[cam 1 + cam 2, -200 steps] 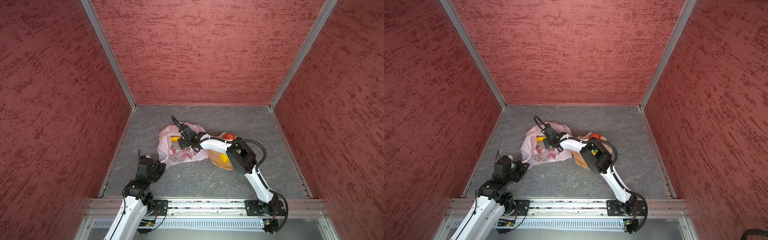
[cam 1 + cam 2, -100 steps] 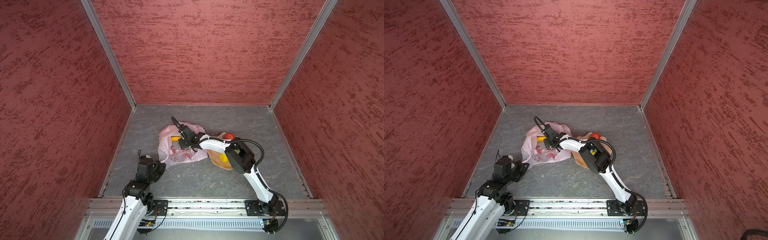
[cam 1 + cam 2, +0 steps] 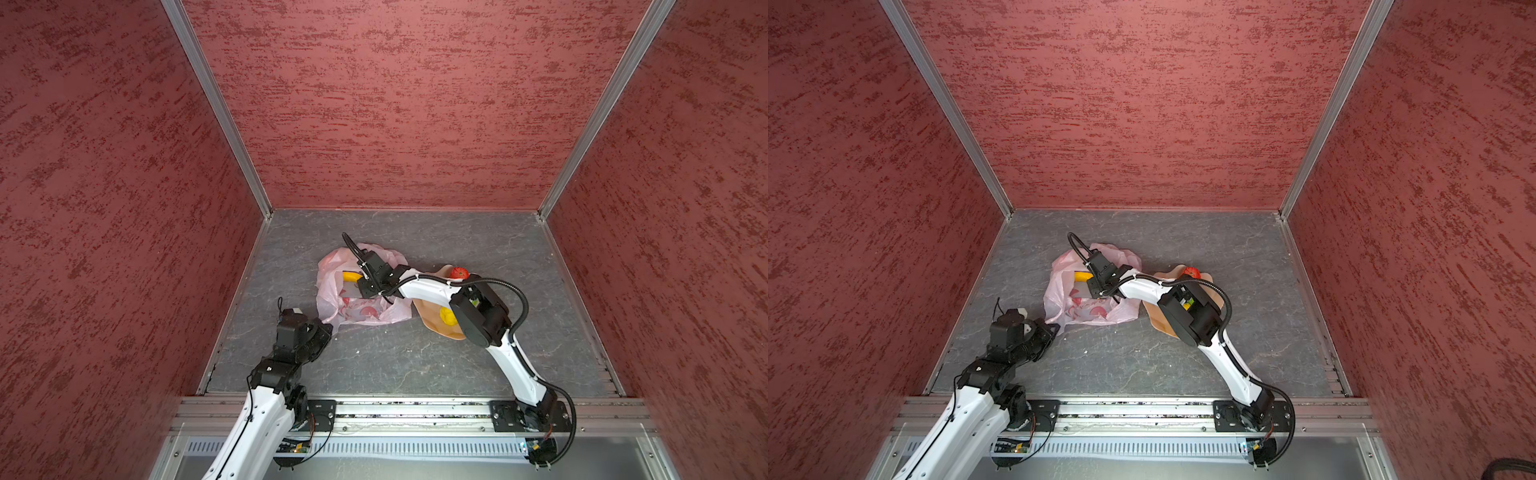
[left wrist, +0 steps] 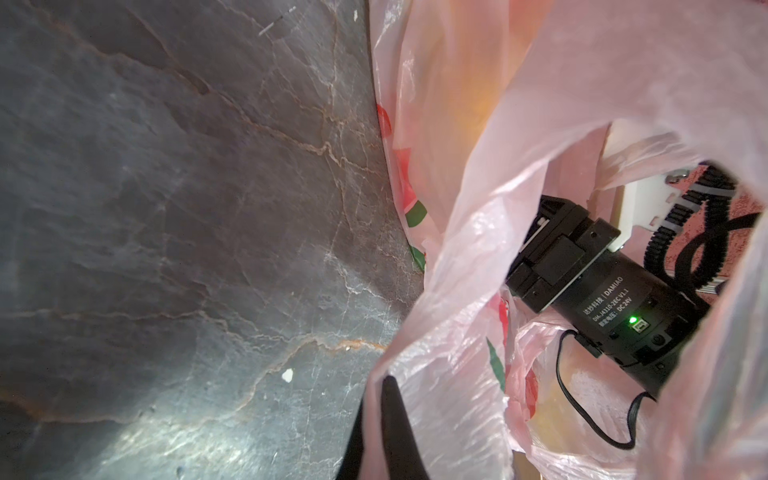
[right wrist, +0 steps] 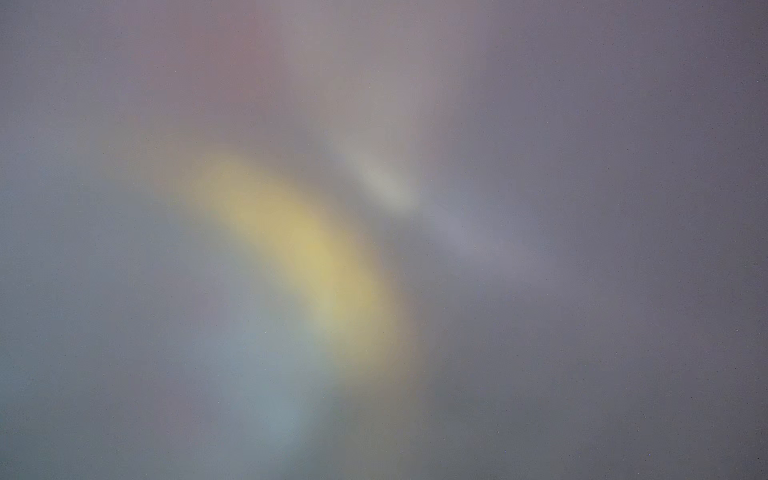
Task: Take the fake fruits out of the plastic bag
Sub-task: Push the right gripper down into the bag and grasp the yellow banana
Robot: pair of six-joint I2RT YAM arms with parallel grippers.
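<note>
Boxed in on three sides by mottled red walls [image 3: 395, 104]. Below, a grey veined table [image 3: 415, 365], read here as a dial: 12 at the far wall, 6 at the rail with the arm bases.

From 5 o'clock on the rail: right arm [image 3: 515, 365], bent up and over, reaching across the middle. From 7 o'clock: left arm [image 3: 257, 424], stretched only a short way in.

Just off centre toward 9 o'clock in both top views: plastic bag [image 3: 357, 311] [image 3: 1090, 311], pale pink, crinkled, printed in red and green, slumped on the table with its mouth gaping. Right against the bag's 3 o'clock edge: tan wavy-edged plate [image 3: 428, 319], partly hidden under the right arm's elbow.

At the bag's 7 o'clock corner: left gripper [image 3: 325, 330], pinched fully closed on a stretched tail of the film. Borne out in the left wrist view by pink film draped over a black finger [image 4: 392, 415]. Pushed into the bag's mouth from its 3 o'clock side: right gripper [image 3: 365, 289], fingertips buried in plastic. Cannot tell how far apart, nor whether anything is held. Nothing but blur in the right wrist view, bar a curved yellow smear [image 5: 307, 253].

Inside the bag, toward its 11 o'clock and just beside the right gripper: banana [image 3: 351, 276], only one end showing. On the plate, outside the bag: bumpy yellow fruit [image 3: 446, 316] near the middle and red fruit [image 3: 458, 272] at the 12 o'clock rim.
</note>
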